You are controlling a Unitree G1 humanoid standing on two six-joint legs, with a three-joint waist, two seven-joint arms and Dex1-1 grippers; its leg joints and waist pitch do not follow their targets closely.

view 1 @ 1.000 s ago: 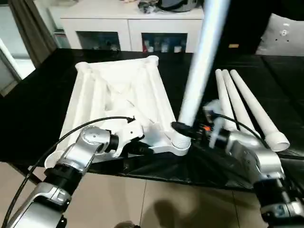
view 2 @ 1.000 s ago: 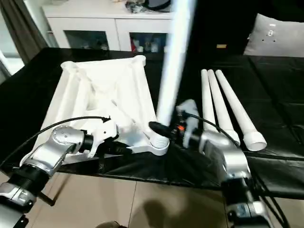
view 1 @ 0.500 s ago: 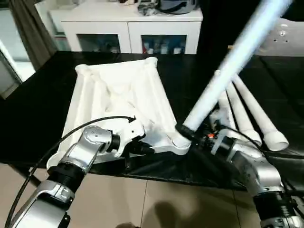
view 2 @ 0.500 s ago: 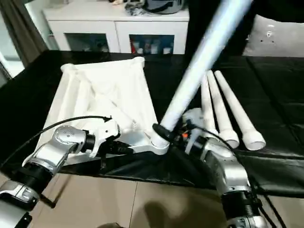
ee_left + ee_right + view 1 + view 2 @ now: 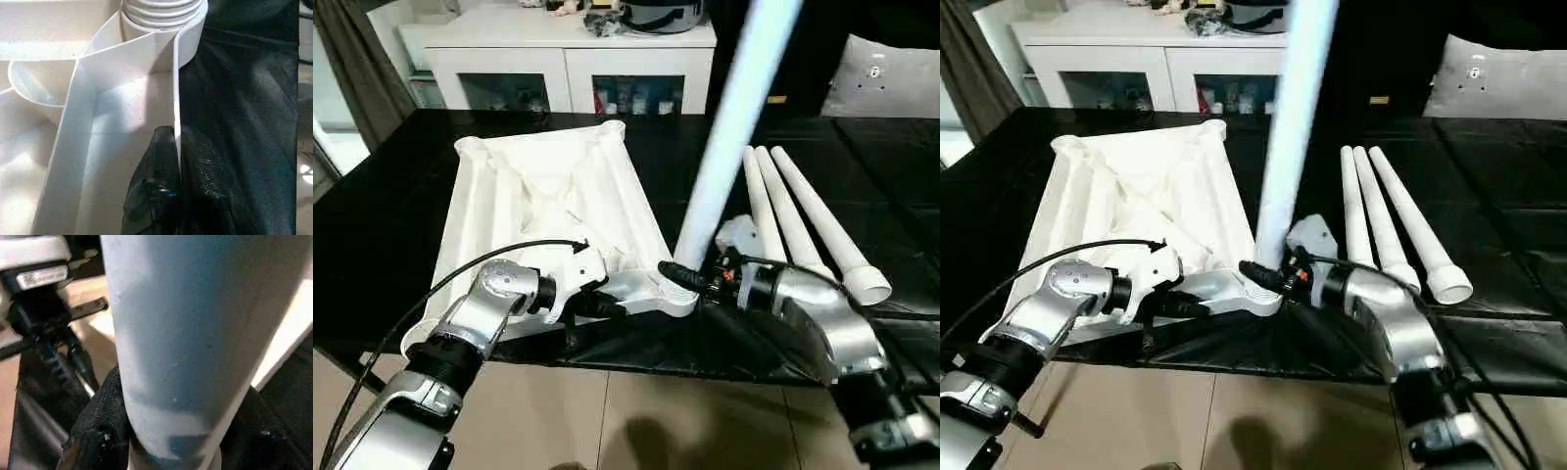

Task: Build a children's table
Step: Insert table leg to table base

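At the near corner socket (image 5: 677, 292), right hand (image 5: 690, 281) clamps the upright leg (image 5: 729, 127); left hand (image 5: 173, 161), forearm low, pinches the tabletop's rim (image 5: 176, 88).

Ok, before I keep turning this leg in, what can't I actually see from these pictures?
- Raised leg: upper end cut off by the head views' top edge.
- How deep its ribbed foot sits in the corner socket: cut off in the left wrist view, hidden by the right gripper in the head views.
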